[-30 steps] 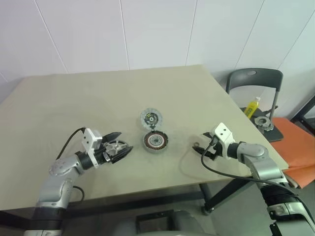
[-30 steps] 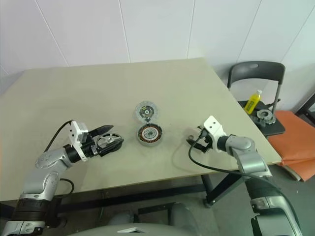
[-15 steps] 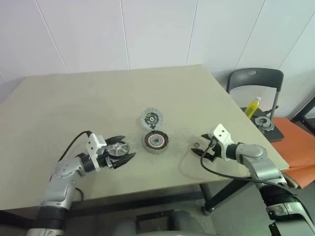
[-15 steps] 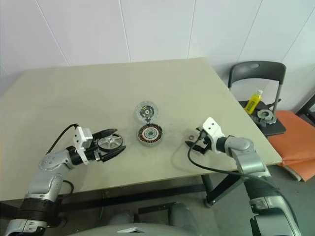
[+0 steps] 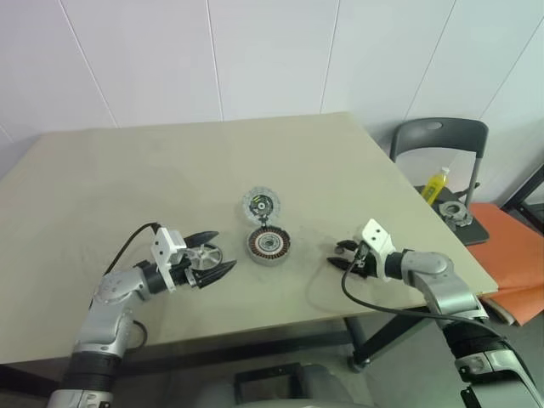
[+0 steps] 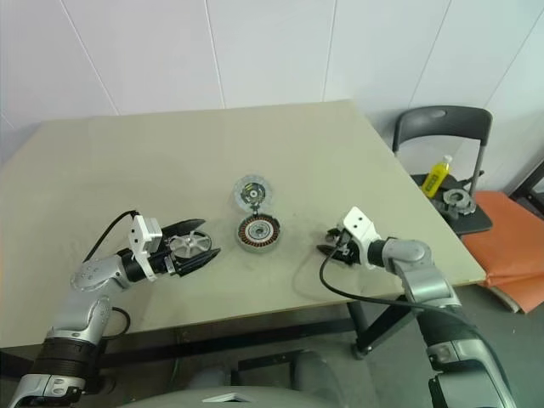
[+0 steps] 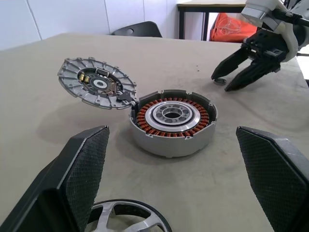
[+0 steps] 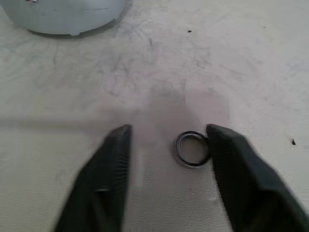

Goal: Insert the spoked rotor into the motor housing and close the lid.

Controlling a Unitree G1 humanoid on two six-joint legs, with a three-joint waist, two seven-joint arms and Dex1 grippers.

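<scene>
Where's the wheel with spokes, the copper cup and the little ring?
spoked rotor (image 5: 204, 257): left eye view, its hub.
motor housing (image 7: 172, 122): left wrist view, copper windings.
small ring (image 8: 192, 149): right wrist view, its rim.

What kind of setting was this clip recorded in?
Probably an office or lab room: a plain beige table by white panelled walls, with a grey chair holding a yellow bottle.
</scene>
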